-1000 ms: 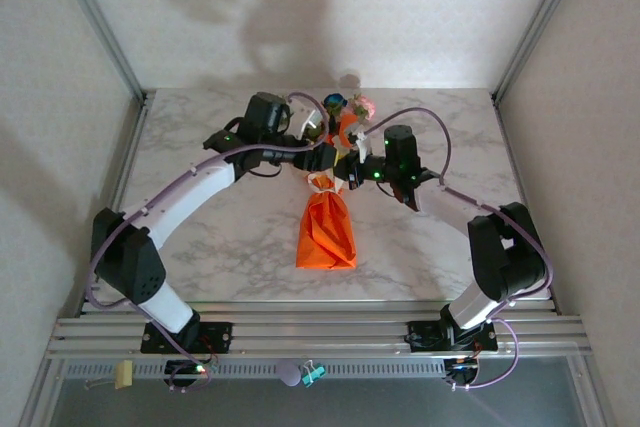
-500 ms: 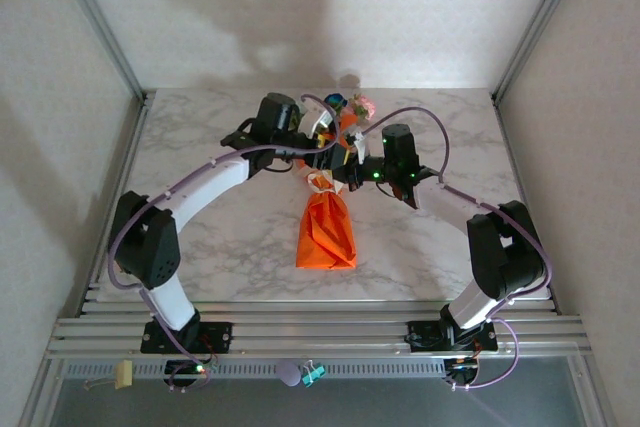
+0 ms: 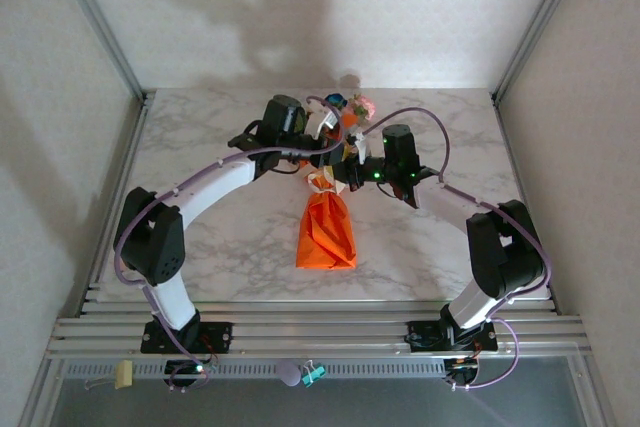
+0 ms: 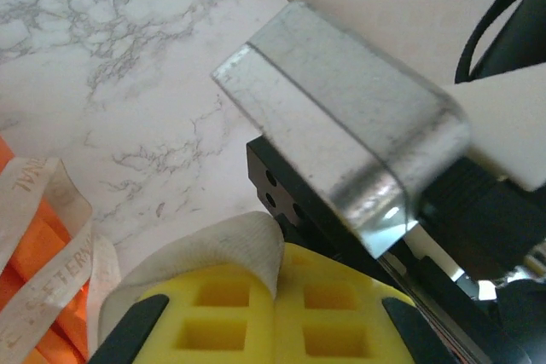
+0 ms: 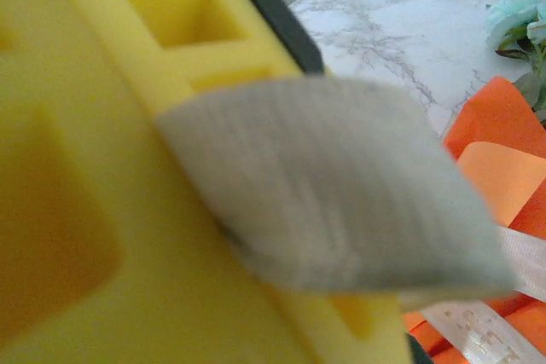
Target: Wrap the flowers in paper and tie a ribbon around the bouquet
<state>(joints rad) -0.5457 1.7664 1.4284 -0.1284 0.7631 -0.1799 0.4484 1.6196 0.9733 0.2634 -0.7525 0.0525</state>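
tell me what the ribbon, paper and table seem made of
ribbon: looks like woven fabric, matte, with a fine ribbed weave and faint lettering. paper: thin matte orange sheet, folded and creased. table: smooth, marble-patterned, possibly laminate rather than stone.

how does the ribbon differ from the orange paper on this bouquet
The ribbon is cream; the paper is bright orange. The ribbon is a narrow strip with faint printed lettering; the paper is a broad plain sheet folded into a cone. The ribbon sits just at the neck of the paper cone. Both are thin.
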